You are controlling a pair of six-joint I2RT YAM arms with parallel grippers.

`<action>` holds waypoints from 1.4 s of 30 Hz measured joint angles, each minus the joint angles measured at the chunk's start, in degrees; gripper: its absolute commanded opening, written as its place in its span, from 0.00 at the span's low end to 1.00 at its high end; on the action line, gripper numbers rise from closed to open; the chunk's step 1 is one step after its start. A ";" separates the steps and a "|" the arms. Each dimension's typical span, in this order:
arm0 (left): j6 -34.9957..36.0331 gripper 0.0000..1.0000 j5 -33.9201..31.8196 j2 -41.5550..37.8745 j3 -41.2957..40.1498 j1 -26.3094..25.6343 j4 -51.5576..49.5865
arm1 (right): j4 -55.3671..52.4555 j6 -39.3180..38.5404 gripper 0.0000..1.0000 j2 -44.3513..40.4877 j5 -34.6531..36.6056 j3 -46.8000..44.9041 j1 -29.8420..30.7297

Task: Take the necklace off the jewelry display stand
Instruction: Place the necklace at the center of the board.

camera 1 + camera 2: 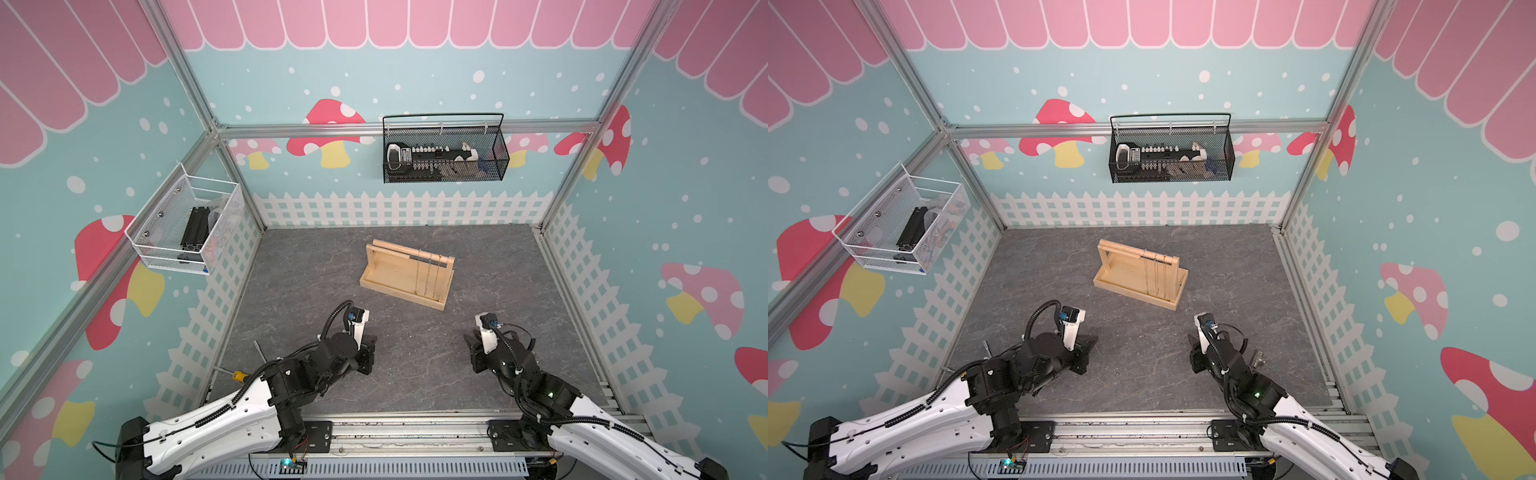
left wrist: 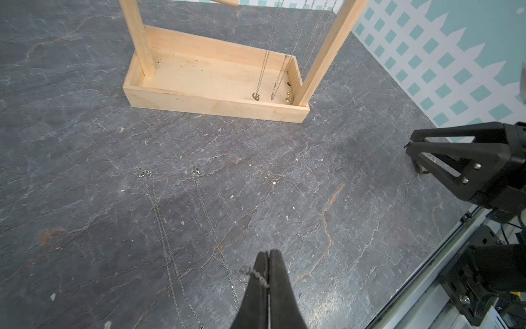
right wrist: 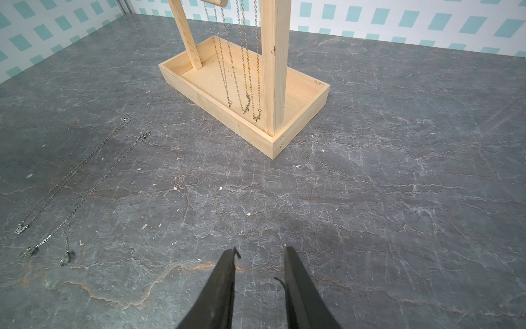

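While the left end effector (image 2: 268, 253) is pinching a thin necklace (image 2: 256, 275) between fully closed jaws, two loose chains (image 2: 160, 219) are lying on the worktop (image 2: 85, 128) just ahead of it. The jewelry display stand (image 2: 216, 106) is standing farther ahead, carrying three hanging chains (image 3: 247, 102). The right end effector (image 3: 260, 252) is idling part-open, empty. Laying down seems underway; opening those jaws is probably coming next.

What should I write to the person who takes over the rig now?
Left hand: shut on a silver chain.
Right hand: open, empty.
Stand: three hanging necklaces on its bar, near one post.
Done: two loose necklaces lie on the table, in front of the left hand.
Left: put down the chain, then likely take off the three.
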 measured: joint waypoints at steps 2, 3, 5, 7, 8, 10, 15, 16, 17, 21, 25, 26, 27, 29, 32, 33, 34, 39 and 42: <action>0.28 0.00 0.39 1.77 0.22 0.00 0.85 | 0.00 0.00 0.31 -0.11 -0.02 0.00 0.00; 0.48 0.00 0.42 2.75 0.48 0.00 1.16 | 0.00 0.00 0.31 -0.15 -0.02 0.00 0.00; 1.14 0.00 0.50 5.31 1.42 0.00 1.88 | 0.00 0.00 0.31 -0.13 -0.02 -0.02 0.00; 1.73 0.00 0.48 8.04 2.73 0.00 2.80 | 0.00 0.00 0.31 -0.15 -0.04 -0.02 0.00; 2.08 0.00 0.42 9.62 3.50 0.00 3.34 | 0.00 0.02 0.31 -0.15 -0.09 -0.02 0.00; 2.64 0.00 0.35 12.48 4.79 0.09 4.46 | 0.00 0.02 0.31 -0.17 -0.15 -0.04 0.00; 3.96 0.00 0.35 19.19 6.56 1.46 8.09 | 0.00 0.02 0.31 -0.48 -0.20 -0.15 0.00; 4.11 0.00 0.35 20.46 6.82 1.99 8.74 | 0.00 0.02 0.31 -0.48 -0.20 -0.15 0.00; 4.17 0.00 0.37 21.68 7.06 2.54 9.33 | 0.00 0.02 0.31 -0.48 -0.22 -0.17 0.00; 4.76 0.00 0.57 26.91 8.59 5.22 11.72 | 0.00 0.02 0.31 -0.48 -0.31 -0.24 0.00; 5.66 0.00 0.70 31.85 10.67 7.08 13.77 | 0.00 0.00 0.31 -0.46 -0.37 -0.31 0.00; 5.86 0.00 0.81 33.05 11.19 7.34 14.25 | 0.00 0.00 0.31 -0.48 -0.37 -0.33 0.00; 6.05 0.00 0.83 34.18 11.72 7.58 14.60 | 0.00 0.00 0.31 -0.46 -0.37 -0.35 0.00; 6.45 0.00 0.87 36.63 12.81 8.00 15.39 | 0.02 0.00 0.31 -0.46 -0.37 -0.37 0.00; 7.06 0.00 0.79 39.76 14.05 8.70 16.55 | 0.02 0.00 0.31 -0.46 -0.39 -0.37 0.00; 7.10 0.00 0.72 40.46 14.32 8.96 16.76 | 0.02 0.00 0.31 -0.46 -0.39 -0.37 0.00; 7.17 0.00 0.63 41.24 14.58 9.29 16.98 | 0.02 0.00 0.31 -0.46 -0.39 -0.37 0.00; 7.54 0.00 0.09 44.61 15.98 10.82 17.49 | 0.02 -0.02 0.31 -0.46 -0.42 -0.37 0.00; 7.76 0.00 -0.44 47.28 17.66 11.34 17.62 | 0.02 -0.02 0.31 -0.42 -0.44 -0.37 0.00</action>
